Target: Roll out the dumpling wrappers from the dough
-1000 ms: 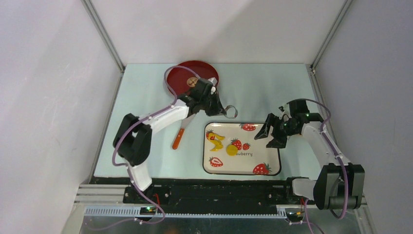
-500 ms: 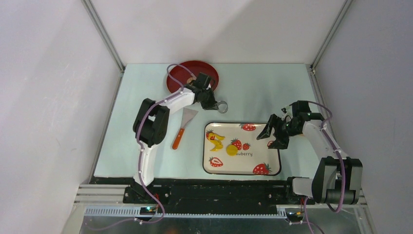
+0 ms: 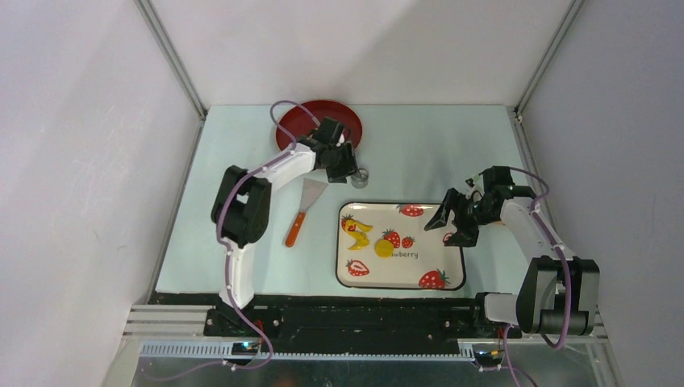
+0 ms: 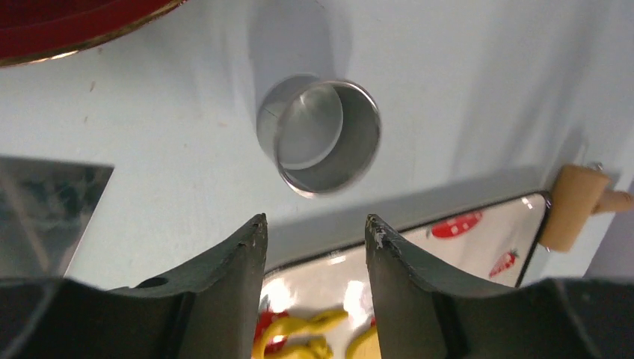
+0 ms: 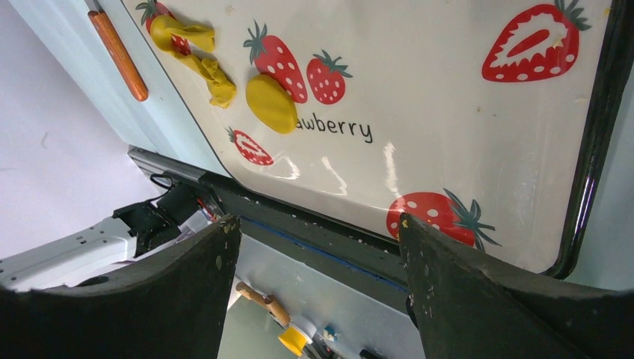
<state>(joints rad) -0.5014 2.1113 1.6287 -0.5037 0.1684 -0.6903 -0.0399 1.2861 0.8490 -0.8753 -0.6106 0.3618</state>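
Note:
On the strawberry tray (image 3: 435, 266) lie an irregular yellow strip of dough (image 3: 356, 230) and a small round yellow dumpling wrapper (image 3: 383, 247). The right wrist view shows the dough (image 5: 196, 58) and the wrapper (image 5: 271, 103) too. My left gripper (image 3: 348, 168) is open just behind the tray, by a metal ring cutter (image 4: 320, 134) that stands free on the table ahead of its fingertips (image 4: 254, 232). My right gripper (image 3: 452, 222) hangs open over the tray's right edge with nothing between its fingers (image 5: 217, 247).
A red plate (image 3: 310, 121) sits at the back, behind the left gripper. A spatula (image 3: 302, 211) with an orange handle lies left of the tray. A wooden roller (image 4: 574, 206) rests at the tray's far right corner.
The left gripper carried the metal ring back toward the red plate, set it on the table and opened. The right gripper barely shifted.

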